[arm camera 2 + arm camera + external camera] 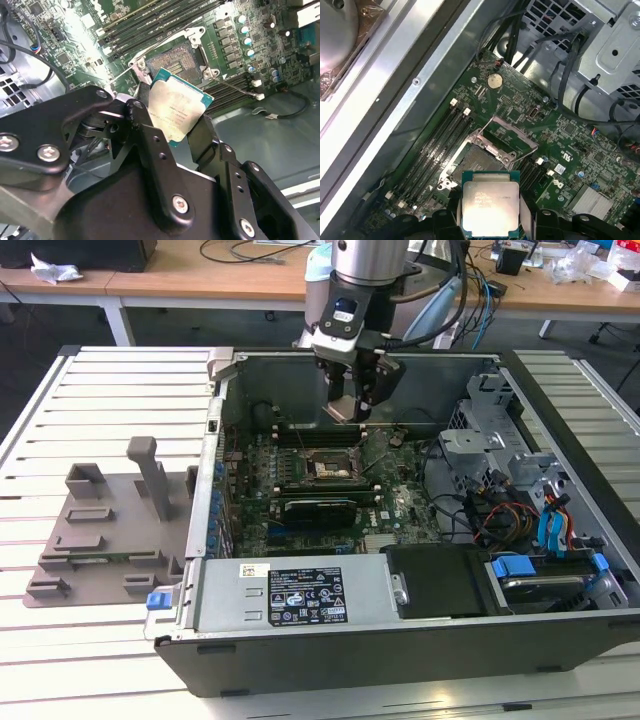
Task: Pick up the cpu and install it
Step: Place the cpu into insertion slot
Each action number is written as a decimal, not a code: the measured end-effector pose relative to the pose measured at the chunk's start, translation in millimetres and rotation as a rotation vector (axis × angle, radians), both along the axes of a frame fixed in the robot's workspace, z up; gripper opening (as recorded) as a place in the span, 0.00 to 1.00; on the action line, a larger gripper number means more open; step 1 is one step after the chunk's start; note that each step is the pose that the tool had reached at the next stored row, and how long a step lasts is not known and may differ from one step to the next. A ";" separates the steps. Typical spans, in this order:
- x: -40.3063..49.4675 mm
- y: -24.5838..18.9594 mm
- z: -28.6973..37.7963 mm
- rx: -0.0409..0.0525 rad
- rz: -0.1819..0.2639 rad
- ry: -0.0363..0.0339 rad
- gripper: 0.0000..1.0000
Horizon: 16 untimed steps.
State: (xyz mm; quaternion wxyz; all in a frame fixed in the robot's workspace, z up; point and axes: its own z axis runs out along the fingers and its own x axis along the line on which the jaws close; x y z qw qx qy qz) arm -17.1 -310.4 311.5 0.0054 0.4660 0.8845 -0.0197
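The gripper (171, 117) pinches the cpu (180, 102) by two opposite edges, metal top showing, clear of the open socket (479, 160) on the motherboard (517, 100). In the exterior view the socket lies at six o'clock of the gripper; a grey tray (100, 535) sits at nine o'clock.
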 end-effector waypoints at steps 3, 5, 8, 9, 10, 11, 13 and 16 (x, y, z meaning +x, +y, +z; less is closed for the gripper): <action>0.0 0.0 -0.1 -0.0001 -0.045 0.0000 0.55; 0.0 0.0 -0.2 0.0000 -0.061 0.0000 0.55; 0.0 0.0 -0.3 -0.0001 -0.088 0.0000 0.55; 0.0 0.0 -0.3 -0.0001 -0.104 0.0000 0.55; 0.0 0.0 -0.4 -0.0001 -0.118 0.0000 0.55; 0.0 0.0 -0.5 -0.0001 -0.143 0.0000 0.55; 0.0 0.0 -0.6 -0.0001 -0.163 0.0000 0.55; 0.0 0.0 -0.7 -0.0002 -0.193 0.0000 0.55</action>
